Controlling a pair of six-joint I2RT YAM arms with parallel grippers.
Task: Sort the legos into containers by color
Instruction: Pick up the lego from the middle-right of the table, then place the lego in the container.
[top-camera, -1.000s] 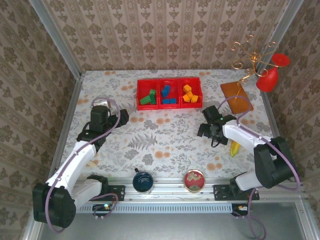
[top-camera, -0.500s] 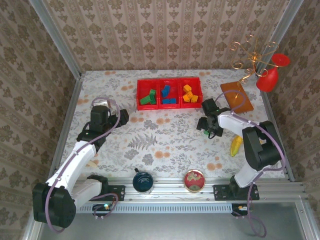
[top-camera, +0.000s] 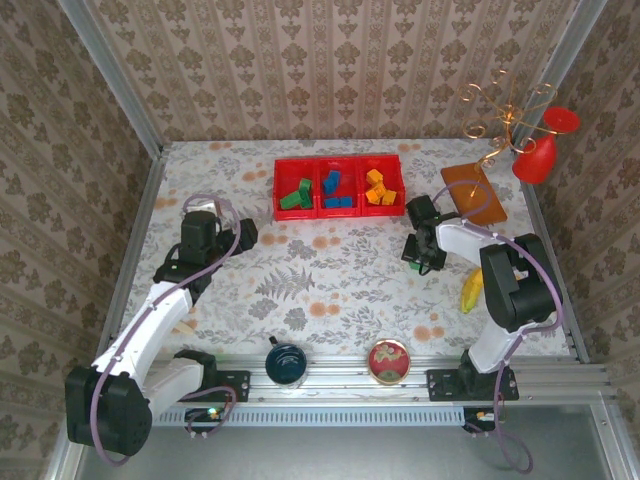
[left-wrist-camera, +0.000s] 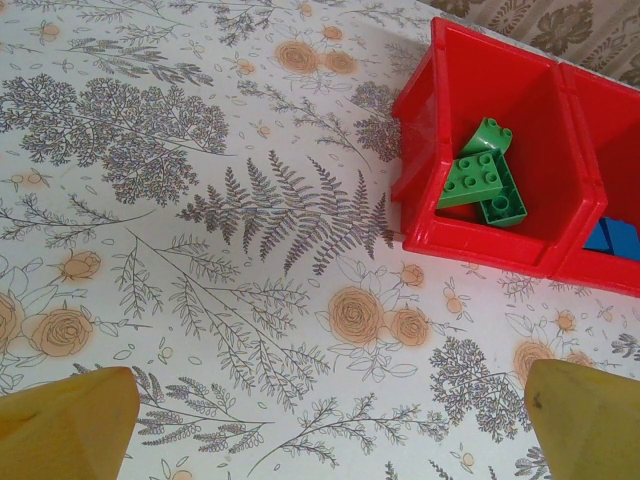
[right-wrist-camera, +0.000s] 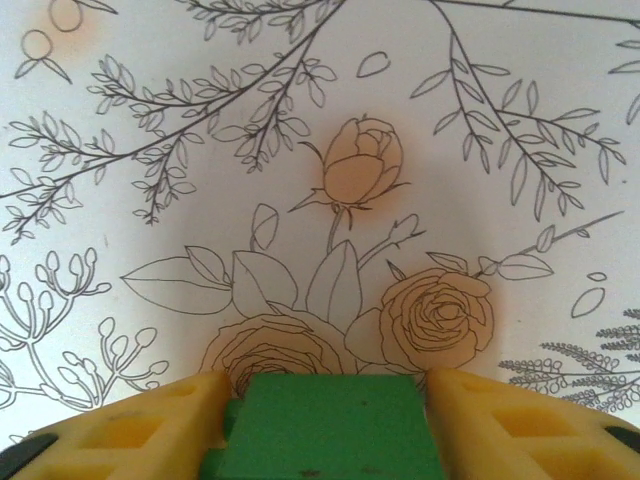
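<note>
The right gripper (right-wrist-camera: 325, 440) is clamped on a green brick (right-wrist-camera: 325, 415), a yellow finger (right-wrist-camera: 150, 425) pressed to each side of it, with rose-patterned cloth just beyond. From above, this gripper (top-camera: 418, 258) sits low over the table (top-camera: 330, 280), in front of the right end of the red tray (top-camera: 338, 212). The gripper's tip is dark and small there, so I cannot tell whether the brick touches the cloth. The tray holds green bricks (top-camera: 295, 194) in its left compartment, blue bricks (top-camera: 335, 190) in the middle and orange-yellow bricks (top-camera: 377, 190) on the right. A yellow banana-like object (top-camera: 470, 290) lies just beside the right arm's forearm, and an orange-brown board (top-camera: 474, 193) lies behind it. A gold wire stand (top-camera: 505, 120) and a red goblet (top-camera: 542, 150) stand at the far right corner. The left gripper (top-camera: 243, 232) hangs over the cloth to the left of the tray with its fingers wide apart, holding nothing. A dark blue cup (top-camera: 286, 362) and a round red tin (top-camera: 388, 361) stand at the near edge, between the arms' bases.
</note>
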